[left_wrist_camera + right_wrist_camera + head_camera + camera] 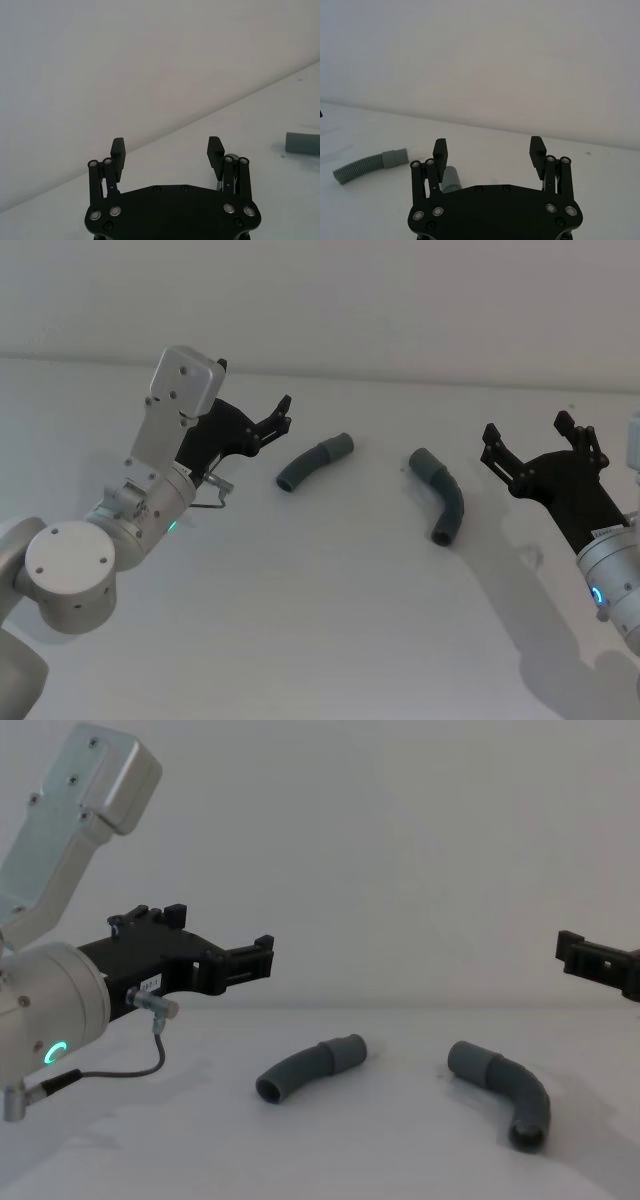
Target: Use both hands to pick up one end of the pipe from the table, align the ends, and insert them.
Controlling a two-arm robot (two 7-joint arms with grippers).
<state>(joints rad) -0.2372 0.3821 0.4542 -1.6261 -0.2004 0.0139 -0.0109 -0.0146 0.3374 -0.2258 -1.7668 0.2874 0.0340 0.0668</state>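
Two dark grey bent pipe pieces lie apart on the white table (pixel 300 620). The left piece (pixel 313 463) (pixel 310 1067) is nearly straight, and its far end is a smooth cuff. The right piece (pixel 440 495) (pixel 505 1098) bends more sharply. My left gripper (pixel 285 412) (pixel 166 147) hovers open and empty above the table, left of the left piece. My right gripper (pixel 527 428) (pixel 488 147) hangs open and empty to the right of the right piece. The right wrist view shows the ribbed left piece (pixel 370 164) farther off and a cuff of the right piece (pixel 451 179) just behind one finger.
A plain white wall rises behind the table's far edge. A thin grey cable (pixel 150 1050) loops under my left wrist. The cuff of one pipe piece (pixel 302 143) lies at the edge of the left wrist view.
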